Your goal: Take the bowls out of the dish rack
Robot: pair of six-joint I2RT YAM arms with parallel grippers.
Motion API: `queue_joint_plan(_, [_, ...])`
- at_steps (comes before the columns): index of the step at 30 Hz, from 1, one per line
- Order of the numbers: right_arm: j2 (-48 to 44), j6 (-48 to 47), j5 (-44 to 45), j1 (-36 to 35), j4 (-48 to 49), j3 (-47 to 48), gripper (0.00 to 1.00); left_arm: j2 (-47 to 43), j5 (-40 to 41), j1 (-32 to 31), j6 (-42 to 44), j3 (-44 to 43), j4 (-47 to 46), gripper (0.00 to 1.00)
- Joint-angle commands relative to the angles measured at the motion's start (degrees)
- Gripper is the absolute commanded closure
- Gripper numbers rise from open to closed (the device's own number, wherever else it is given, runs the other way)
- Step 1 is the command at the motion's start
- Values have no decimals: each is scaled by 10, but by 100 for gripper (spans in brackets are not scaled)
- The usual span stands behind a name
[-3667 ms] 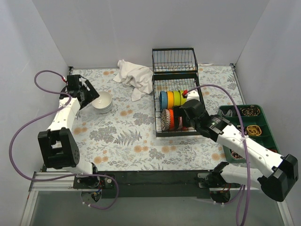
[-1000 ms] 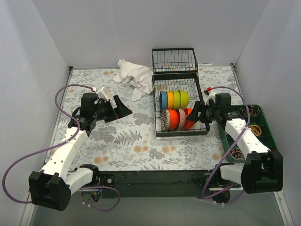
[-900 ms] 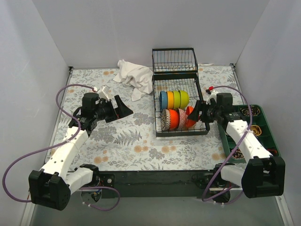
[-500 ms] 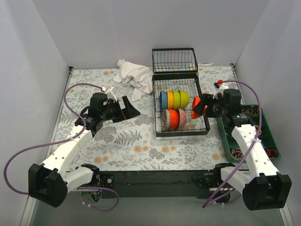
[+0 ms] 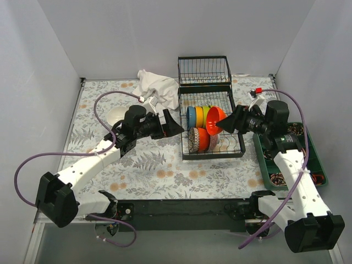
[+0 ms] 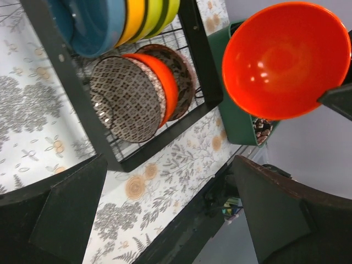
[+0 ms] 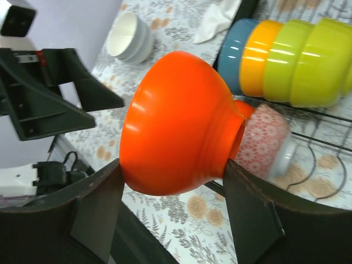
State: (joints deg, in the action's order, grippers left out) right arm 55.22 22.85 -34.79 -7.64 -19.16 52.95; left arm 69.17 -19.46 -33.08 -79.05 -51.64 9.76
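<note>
Top view, right tool [image 5: 228, 123]: gripping the orange bowl [image 5: 215, 119]. A second ago the bowl sat low in the front row of the dish rack [image 5: 212, 157]; now it hangs clear above the rack with its mouth turned left.
Top view, left tool [image 5: 171, 125]: jaws wide and empty. It has swung from the white bowls [image 5: 117, 115] on the desk [image 5: 165, 168] to just beside the rack.
Left wrist, orange bowl [image 6: 286, 58]: faces this camera open side on, up and to the right, apart from both fingers [image 6: 71, 212].
Left wrist, rack: the patterned bowl [image 6: 124, 99] and the blue bowl [image 6: 93, 22] stand on edge inside with others.
Right wrist, grip: fingers [image 7: 250, 206] flank the orange bowl's [image 7: 176, 126] rim and foot.
Meaning: one more bowl is out, a hand-over looks likely, and several remain.
</note>
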Motion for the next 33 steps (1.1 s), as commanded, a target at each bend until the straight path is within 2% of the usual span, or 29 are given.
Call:
queue_joint_plan(1, [-24,75,-90,-13,110,-11,76,27,45,-37,-29,-43,-55,2])
queue_joint_plan(6, [-33,126,-114,-32,186,-43,75,66,76,-78,-38,-76,-76,5])
queue_joint_plan(10, [-31,141,-107,-56,216,-57,75,86,93,-99,-56,-87,-92,16])
queue_joint_plan(17, [-30,163,-95,-89,254,-75,75,110,108,-117,-86,-80,-95,52])
queue_joint_plan(18, [-30,167,-93,-91,257,-79,75,107,109,-117,-88,-77,-94,64])
queue_joint_plan(20, [-29,167,-92,-94,261,-84,75,104,118,-117,-92,-72,-95,77])
queue_joint_plan(21, [-28,166,-89,-96,260,-85,74,98,123,-117,-92,-69,-95,87])
queue_joint_plan(23, [-28,164,-85,-96,260,-90,72,90,138,-117,-91,-65,-95,97])
queue_joint_plan(26, [-28,158,-78,-96,259,-96,58,76,157,-117,-84,-59,-86,100])
queue_joint_plan(27, [-28,156,-71,-96,258,-98,48,72,167,-117,-75,-57,-78,100])
queue_joint_plan(29, [-28,146,-64,-96,253,-99,37,62,181,-114,-66,-55,-66,100])
queue_joint_plan(30, [-28,142,-57,-96,243,-98,29,58,188,-112,-62,-55,-49,100])
queue_joint_plan(33, [-26,113,-34,-96,205,-89,15,43,222,-95,-47,-50,-13,100])
